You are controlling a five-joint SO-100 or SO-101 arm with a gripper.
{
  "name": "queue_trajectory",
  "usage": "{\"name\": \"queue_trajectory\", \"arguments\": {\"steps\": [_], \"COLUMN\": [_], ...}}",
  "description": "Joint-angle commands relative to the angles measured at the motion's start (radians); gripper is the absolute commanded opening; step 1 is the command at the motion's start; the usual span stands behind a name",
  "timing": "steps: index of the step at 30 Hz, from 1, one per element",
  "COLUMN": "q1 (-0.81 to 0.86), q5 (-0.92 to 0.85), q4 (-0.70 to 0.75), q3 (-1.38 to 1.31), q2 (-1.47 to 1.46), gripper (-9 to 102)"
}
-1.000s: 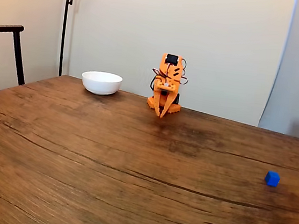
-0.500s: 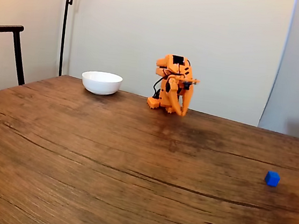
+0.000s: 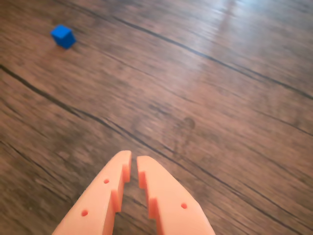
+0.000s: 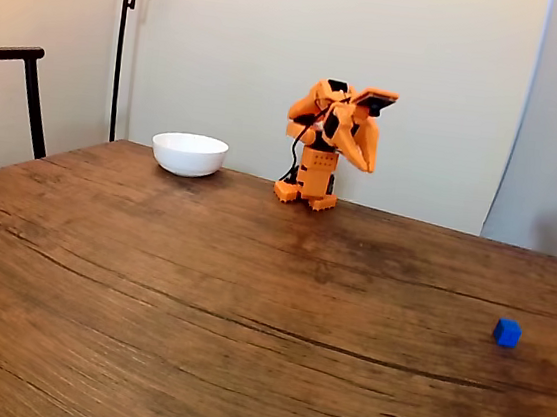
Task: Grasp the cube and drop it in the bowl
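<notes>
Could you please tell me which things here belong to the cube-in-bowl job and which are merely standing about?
Part of the job:
- cube, on the table, far from the arm
- bowl
- gripper, nearly closed, holding nothing

Standing about:
- chair
- lamp pole

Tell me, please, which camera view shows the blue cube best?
The wrist view: the cube appears larger there, with its top and side faces distinct, lying on the table. In the fixed view it is a tiny blue spot near the right edge.
</notes>
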Motion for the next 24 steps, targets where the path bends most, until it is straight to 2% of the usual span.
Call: {"name": "queue_trajectory", "arguments": {"steps": [1,10,17,24], "q1": [0.000,-0.023,-0.087,-0.110], "q5": [0.032,0.115,0.103,0.109], "q4": [-0.015,-0.014,-0.023,-0.175], "q3": [-0.133,-0.509,-0.692,-0.770], "q2": [-0.121,-0.655,-0.913,-1.112], "gripper": [0,0,0,0]}}
